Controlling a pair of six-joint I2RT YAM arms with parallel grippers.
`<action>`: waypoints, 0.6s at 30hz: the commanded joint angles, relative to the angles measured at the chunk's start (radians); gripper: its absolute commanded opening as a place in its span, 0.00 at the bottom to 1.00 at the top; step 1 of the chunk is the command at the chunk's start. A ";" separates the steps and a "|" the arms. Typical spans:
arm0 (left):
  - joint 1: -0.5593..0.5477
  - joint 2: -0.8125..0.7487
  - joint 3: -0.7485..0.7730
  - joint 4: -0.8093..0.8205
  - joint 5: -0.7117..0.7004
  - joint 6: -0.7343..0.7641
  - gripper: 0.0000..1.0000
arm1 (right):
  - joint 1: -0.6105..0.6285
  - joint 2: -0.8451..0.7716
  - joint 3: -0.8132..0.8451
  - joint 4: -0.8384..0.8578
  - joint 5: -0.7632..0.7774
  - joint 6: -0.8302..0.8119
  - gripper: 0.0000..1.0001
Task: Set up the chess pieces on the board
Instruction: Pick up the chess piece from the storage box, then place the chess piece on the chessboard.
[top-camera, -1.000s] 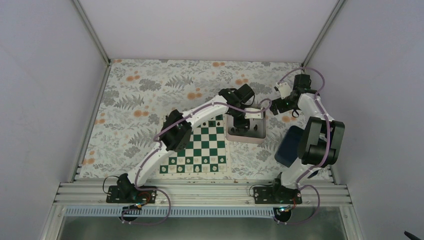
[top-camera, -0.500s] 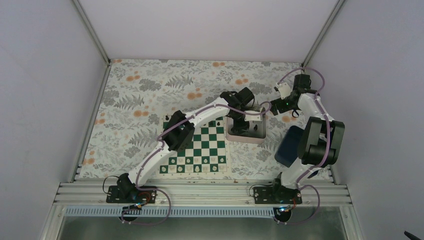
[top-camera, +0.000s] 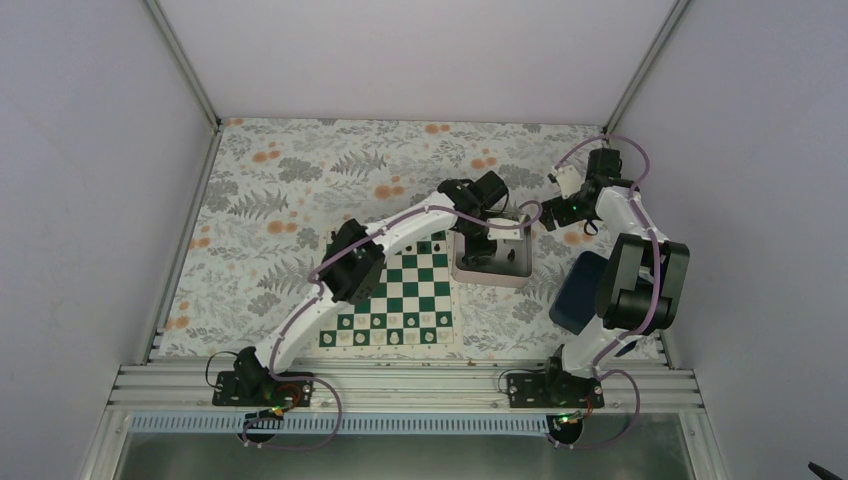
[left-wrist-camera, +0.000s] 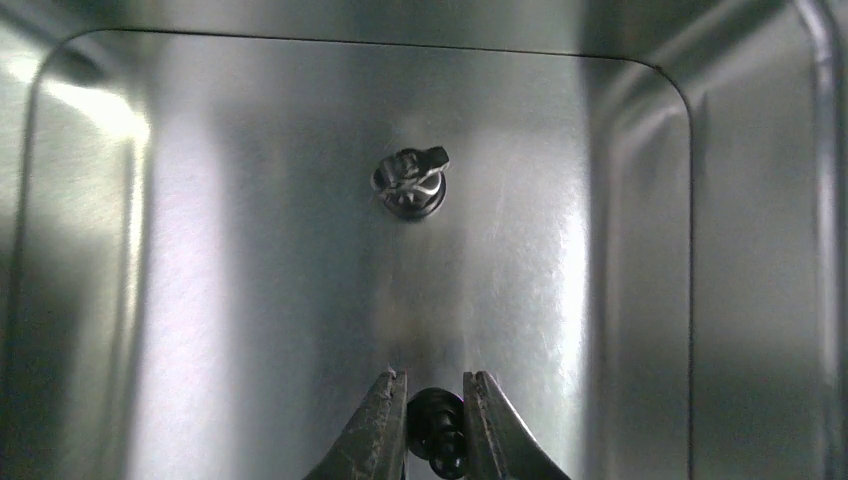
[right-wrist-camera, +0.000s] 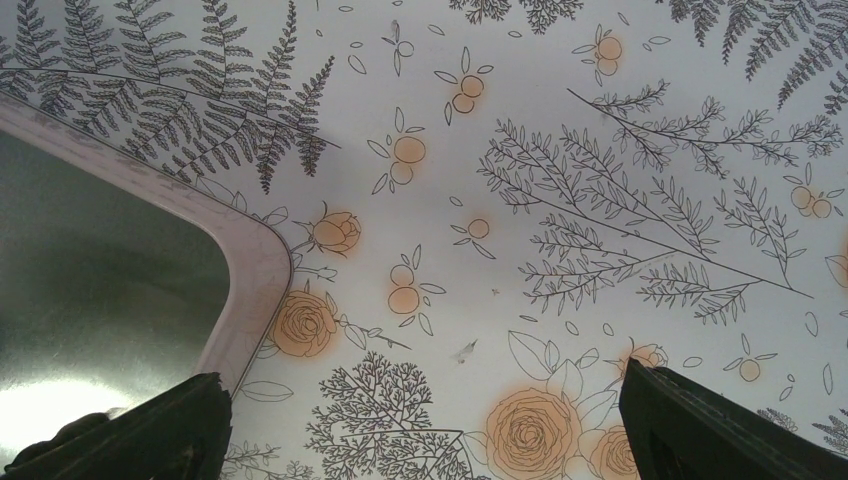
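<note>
The left gripper (left-wrist-camera: 435, 385) stands inside the silvery tray (left-wrist-camera: 640, 250). Its two fingers (left-wrist-camera: 380, 440) are drawn in close on either side of a black chess piece (left-wrist-camera: 436, 432). The pads look to be pressing its flanks, so the piece is pinched between them on the tray floor. Further in, toward the tray's far wall, a second piece (left-wrist-camera: 410, 182) stands upright, well apart from the fingers and mirrored in the metal.

From above, the tray sits right of the middle of the table (top-camera: 280, 170), just beside the far right corner of the board (top-camera: 395, 300). The board lies in the near half of the table, its near side running along the table's near edge. The left arm reaches across its far left part. A row of small white pieces (top-camera: 390, 337) stands along the board's near rank. A few black pieces (top-camera: 432, 245) stand at its far right.

The right gripper (right-wrist-camera: 425, 425) has its jaws spread wide and holds nothing. Its fingers (right-wrist-camera: 130, 430) show only at the lower corners of its wrist view. It hangs over the floral table covering, just outside a rounded corner of the tray. A dark blue box (top-camera: 572, 297) lies to the right of the tray, toward the table's right edge, partly hidden by the right arm.
</note>
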 joint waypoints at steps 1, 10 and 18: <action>0.016 -0.146 -0.036 -0.026 -0.057 0.023 0.05 | -0.003 0.002 -0.008 0.002 -0.010 -0.017 1.00; 0.133 -0.471 -0.443 0.084 -0.144 0.031 0.06 | -0.003 0.001 -0.001 -0.004 -0.004 -0.016 1.00; 0.314 -0.802 -0.957 0.257 -0.185 -0.002 0.06 | -0.003 0.009 0.004 -0.008 0.004 -0.013 1.00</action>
